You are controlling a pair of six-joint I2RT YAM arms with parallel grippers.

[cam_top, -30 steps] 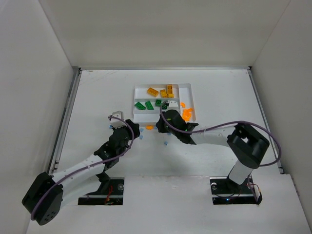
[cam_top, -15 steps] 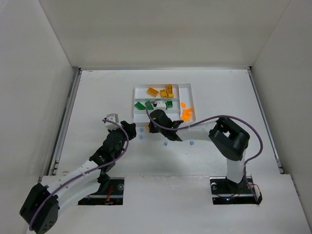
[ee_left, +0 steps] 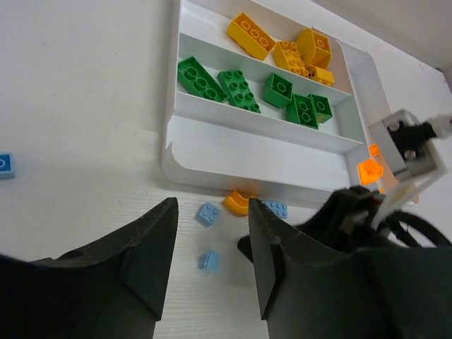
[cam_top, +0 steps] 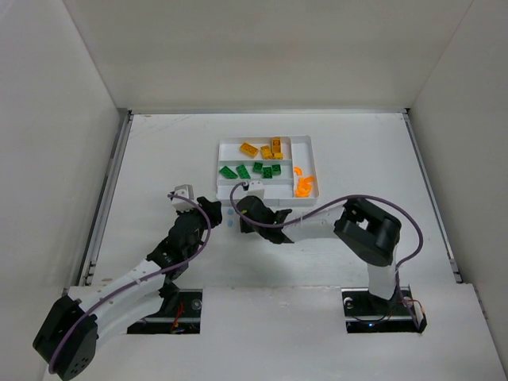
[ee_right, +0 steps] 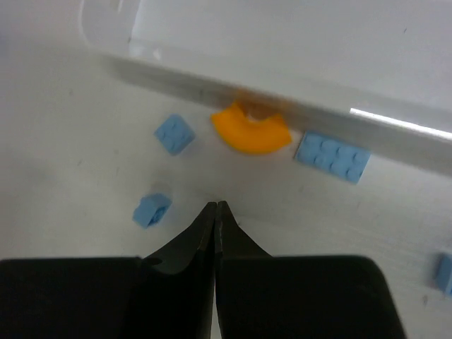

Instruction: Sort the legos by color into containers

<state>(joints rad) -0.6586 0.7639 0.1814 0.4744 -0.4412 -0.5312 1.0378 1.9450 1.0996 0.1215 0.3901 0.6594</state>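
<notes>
Right up front, the right gripper [ee_right: 215,212] hangs low over the table [ee_right: 63,141] with its tips pressed together and nothing between them. The left gripper [ee_left: 210,240] is just beside it, jaws apart and holding nothing, aimed at the same patch.

Main risk is the two arms bumping. Both heads crowd one small cluster, and the right arm's wrist fills the lower right of the left wrist view.

Loose legos just ahead: two small blue bricks [ee_right: 174,133] [ee_right: 152,209], a blue plate [ee_right: 332,155] and an orange arc [ee_right: 252,134].
- The arc touches the tray [ee_left: 169,152] at its near wall, so there looks to be no room for a finger behind it. A pinch there could jam on the wall, shove the tray or flick the arc away.
- The plate is right by the wall too, same problem.
- Closed tips sweeping forward would scatter the small blues. They are tiny and probably slide easily.

Easier picks are probably the two small blues, which have table on all sides.

Farther on:
- The near slot [ee_left: 268,152] shows bare white.
- Green bricks [ee_left: 233,86] fill the middle slot.
- Yellow bricks [ee_left: 282,46] fill the far slot.
- Orange pieces [ee_left: 369,169] sit in the side slot, partly hidden by the right arm.

A drop into a far slot has to cross the sorted ones, so a slip could mix colours.

Open table lies left of the tray, with one stray blue brick [ee_left: 6,164] there. The enclosure walls [cam_top: 79,95] stand well apart from the work.
</notes>
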